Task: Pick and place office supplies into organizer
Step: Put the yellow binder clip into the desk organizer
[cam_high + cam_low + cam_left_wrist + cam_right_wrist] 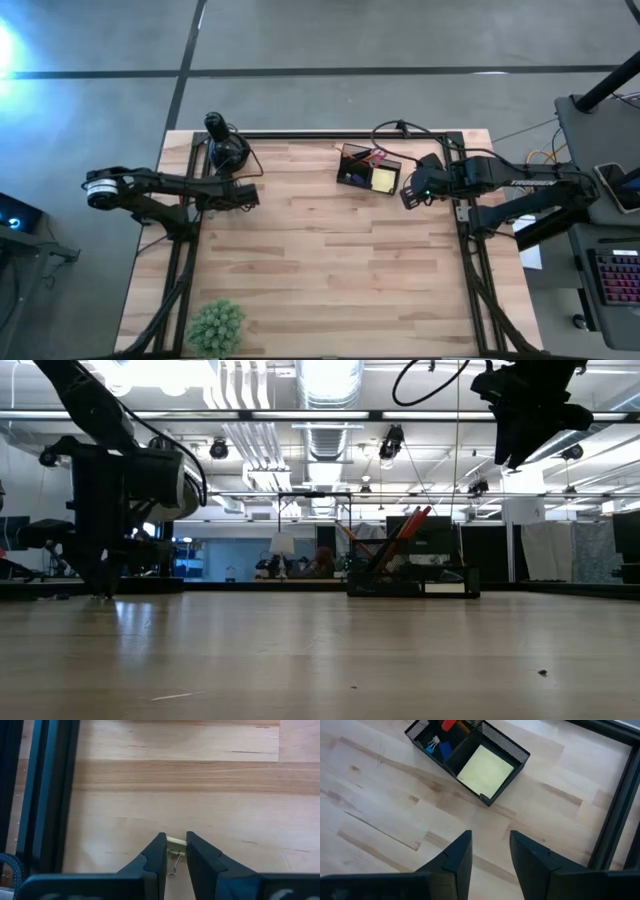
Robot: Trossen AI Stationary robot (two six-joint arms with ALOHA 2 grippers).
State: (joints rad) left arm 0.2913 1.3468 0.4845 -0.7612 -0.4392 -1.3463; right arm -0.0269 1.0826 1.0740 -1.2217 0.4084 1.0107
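Observation:
The black mesh organizer (368,170) stands on the far right part of the table, showing also in the low view (410,578). It holds a yellow sticky-note pad (485,769), blue clips (438,748) and red-handled scissors (405,528) that lean upright. My left gripper (247,195) is low at the table's left side, shut on a small pale yellow clip (175,841). My right gripper (490,855) is open and raised high (525,430), just right of the organizer, touching nothing. My left gripper pinches the small pale yellow clip's body (175,841) between its two fingertips (159,851). The fingers come from above, pointing down. The clip's thin wire handle (176,865) runs back in the gap between them. Whether the clip rests on the wood or is just off it, I cannot tell.
A round black object with an upright knob (226,146) stands at the far left corner, just beyond my left gripper. A small green plant (215,326) sits at the near left edge. Black frame rails (466,215) run along both sides. Bare wood (330,260) fills the middle.

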